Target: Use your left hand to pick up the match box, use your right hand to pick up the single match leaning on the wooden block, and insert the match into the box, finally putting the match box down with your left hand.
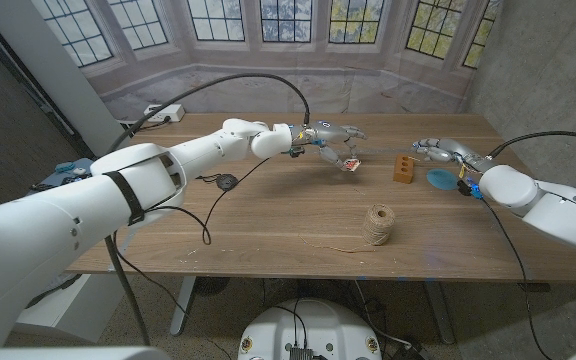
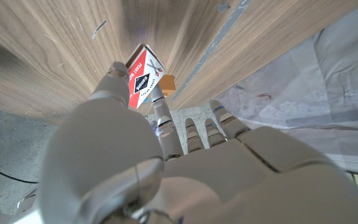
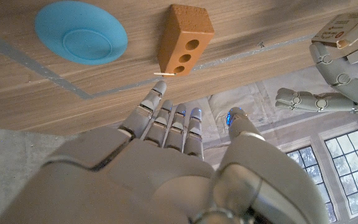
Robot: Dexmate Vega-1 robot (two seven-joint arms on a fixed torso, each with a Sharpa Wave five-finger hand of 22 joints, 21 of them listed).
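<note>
Over the table's far middle: left hand (image 1: 330,140) holds the match box (image 1: 352,163) in the air, pinched between thumb and fingers, other fingers spread.
Match box label: red, white and black face turned to the left wrist camera (image 2: 143,76); light card, will crush if squeezed, so grip on the long edges looks right.
Right hand (image 1: 446,150): fingers apart, nothing in it, tips just short of the wooden block (image 1: 403,167).
Match (image 3: 164,74): thin pale stick on top of the block, sticking out past its edge; exact tilt hard to tell.
Match handling: very light, snaps easily, may roll; take it mid-shaft with thumb and one fingertip.
Nearby: blue dish (image 3: 81,33) just beside block, twine spool (image 1: 376,224) nearer the robot.
Risk: nudging the block knocks the match off.
</note>
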